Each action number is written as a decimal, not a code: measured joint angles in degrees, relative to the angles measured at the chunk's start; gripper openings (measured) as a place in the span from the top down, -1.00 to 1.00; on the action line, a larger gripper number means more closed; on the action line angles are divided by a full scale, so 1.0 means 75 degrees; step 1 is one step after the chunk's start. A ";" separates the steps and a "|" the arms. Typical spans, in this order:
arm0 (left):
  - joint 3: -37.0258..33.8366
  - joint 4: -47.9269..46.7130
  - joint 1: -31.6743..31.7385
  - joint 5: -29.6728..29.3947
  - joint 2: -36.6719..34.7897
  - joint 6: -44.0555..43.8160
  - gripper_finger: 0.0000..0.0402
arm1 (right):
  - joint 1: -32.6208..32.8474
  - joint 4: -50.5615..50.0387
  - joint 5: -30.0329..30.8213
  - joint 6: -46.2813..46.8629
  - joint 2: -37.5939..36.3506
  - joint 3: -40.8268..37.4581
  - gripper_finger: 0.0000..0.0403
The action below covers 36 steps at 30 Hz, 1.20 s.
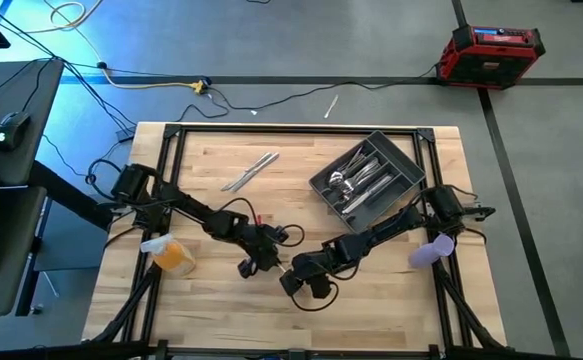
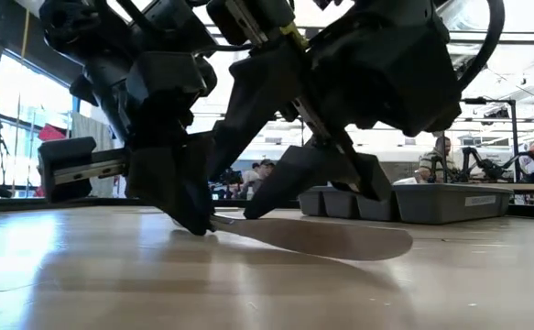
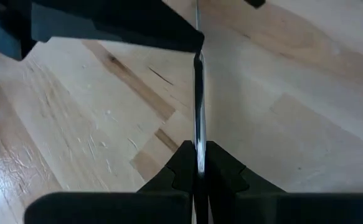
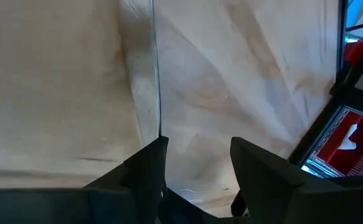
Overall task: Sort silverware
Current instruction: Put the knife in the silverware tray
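Low view: knife (image 2: 312, 236) blade in plain sight.

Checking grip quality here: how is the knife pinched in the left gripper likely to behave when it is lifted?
The knife looks thin, rigid metal, so it should stay stiff. Its shiny surface, pinched edge-on by the shut left gripper, could slip or pivot. In the low view its blade is held on edge, so rolling seems possible.

Left gripper (image 1: 249, 266) low at the tabletop, fingers (image 3: 221, 168) pinched together. Right gripper (image 1: 293, 282) just beside it, jaws spread, arm stretched in low.
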 joint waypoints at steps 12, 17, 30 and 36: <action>0.0152 -0.0236 0.0083 0.0342 0.0012 -0.1152 1.00 | -0.0082 -0.0551 0.0471 -0.0260 0.0022 -0.0009 0.15; 0.0152 -0.0326 0.0166 0.0460 0.0012 -0.1625 1.00 | -0.0114 -0.0550 0.0255 -0.0265 0.0029 -0.0012 0.15; 0.0146 -0.0335 0.0163 0.0458 0.0012 -0.1899 1.00 | -0.0118 -0.0311 0.0288 -0.0583 0.0321 0.0017 0.32; 0.0140 -0.0262 0.0157 0.0276 0.0012 -0.1919 0.95 | 0.0025 -0.0351 0.0673 0.0068 0.0350 0.0003 0.84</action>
